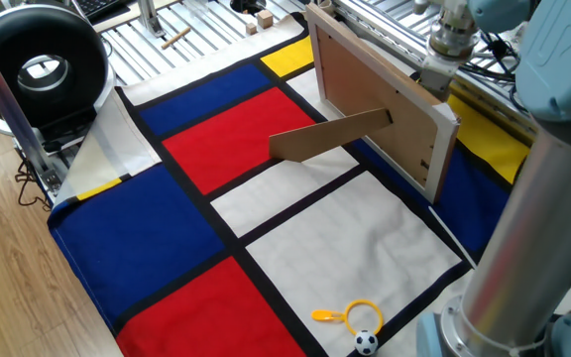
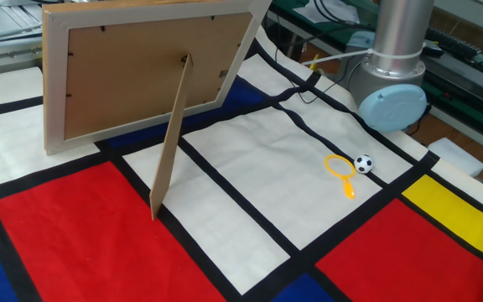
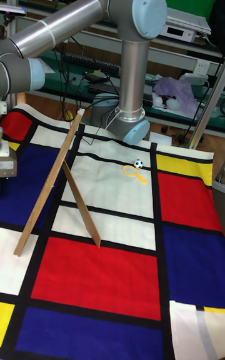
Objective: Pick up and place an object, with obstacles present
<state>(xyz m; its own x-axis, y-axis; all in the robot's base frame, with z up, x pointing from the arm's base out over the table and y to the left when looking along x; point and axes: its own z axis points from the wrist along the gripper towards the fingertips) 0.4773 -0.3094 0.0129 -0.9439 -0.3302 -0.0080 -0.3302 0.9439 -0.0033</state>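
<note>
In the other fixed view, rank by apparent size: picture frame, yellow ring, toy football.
1. picture frame, by far the largest, though also nearest the camera.
2. yellow ring.
3. toy football, smallest.

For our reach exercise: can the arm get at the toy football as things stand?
Probably yes: the toy football lies uncovered. But the arm is down behind the picture frame and must clear it first; the yellow ring lies close by.
</note>
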